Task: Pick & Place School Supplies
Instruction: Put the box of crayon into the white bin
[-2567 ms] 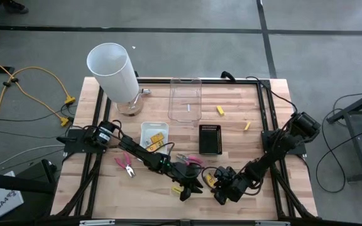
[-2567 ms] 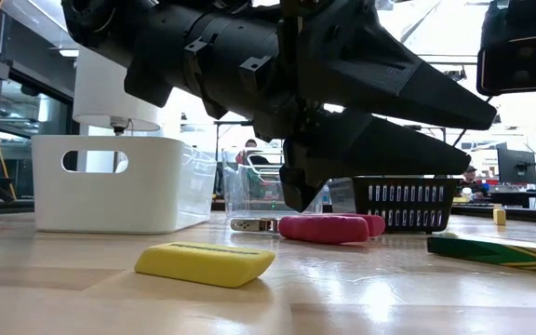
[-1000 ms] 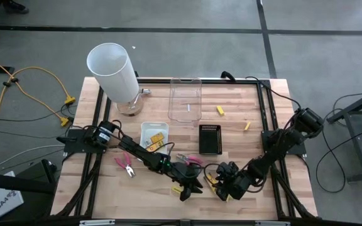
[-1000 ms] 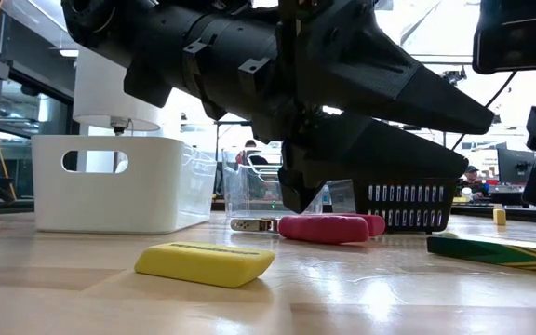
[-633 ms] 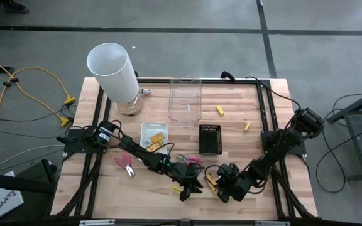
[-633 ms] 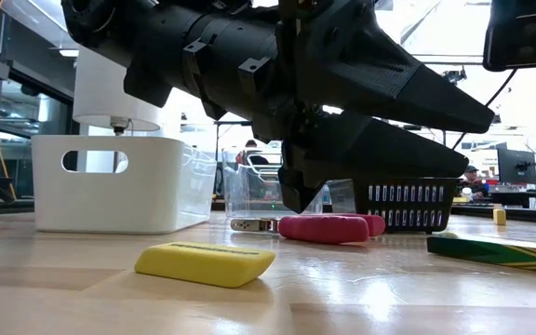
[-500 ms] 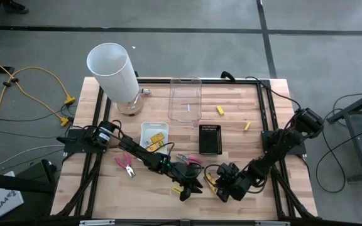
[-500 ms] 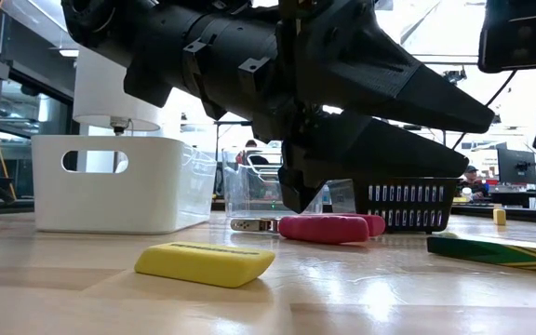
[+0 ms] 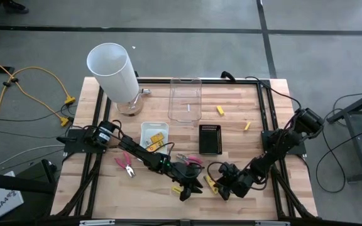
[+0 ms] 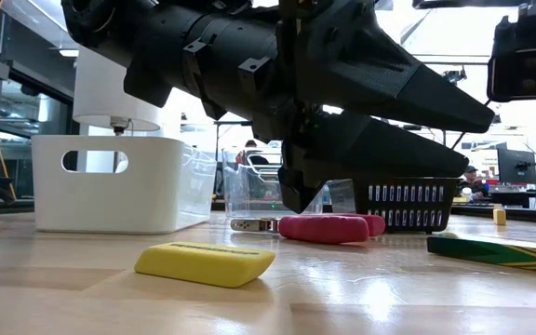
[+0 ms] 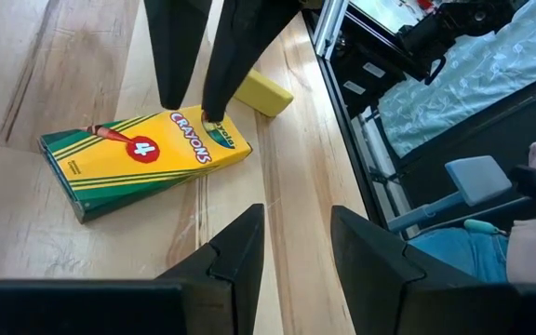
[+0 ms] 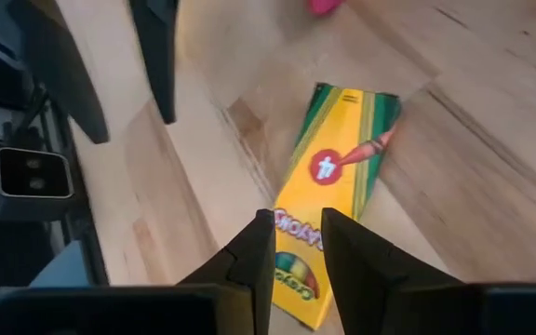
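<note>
We judge the pick is closing: our right end effector (image 12: pixel 291 244), fingers narrowed, hovers over the crayon pack (image 12: pixel 328 223) lying on the surface (image 9: pixel 244 107); the left end effector (image 11: pixel 296 244) hovers part-open, empty; next comes gripping.

"CRAYONS" is being shown in red letters on the yellow-and-green crayon pack (image 11: pixel 142 156) lying flat on the table. A white "4" in a red circle is being displayed at the pack's middle. The same word and numeral are being seen upside down in the right wrist view. The pack's "Crayola" logo is also being resolved.
</note>
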